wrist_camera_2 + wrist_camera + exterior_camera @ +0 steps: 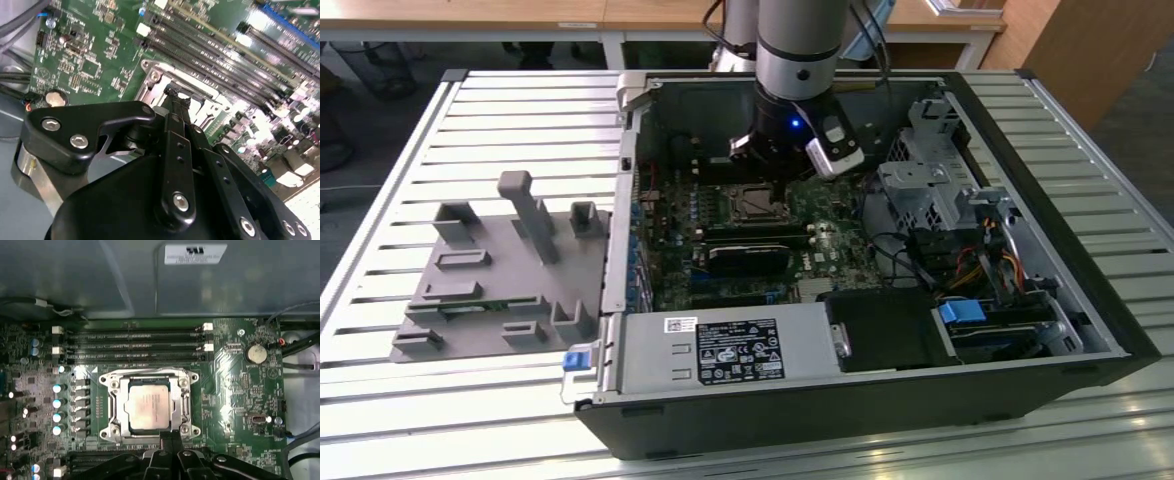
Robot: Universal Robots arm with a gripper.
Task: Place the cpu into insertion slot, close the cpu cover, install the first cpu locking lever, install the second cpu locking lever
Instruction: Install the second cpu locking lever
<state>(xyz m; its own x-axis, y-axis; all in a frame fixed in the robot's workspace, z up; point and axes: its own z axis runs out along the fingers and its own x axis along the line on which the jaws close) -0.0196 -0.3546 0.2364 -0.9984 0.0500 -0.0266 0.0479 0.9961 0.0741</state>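
In the exterior view the gripper (778,178) hung low inside the open computer case (1067,330), its fingers drawn narrow together at the insertion slot's (753,203) edge, holding nothing. In the first wrist view the cpu (148,408) lay seated in the slot, the cpu cover (148,377) closed around it.

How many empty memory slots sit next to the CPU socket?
4 in the first wrist view, stacked parallel between the socket and the case wall: one nearest the wall, two middle ones, and one nearest the socket. More may be hidden elsewhere.
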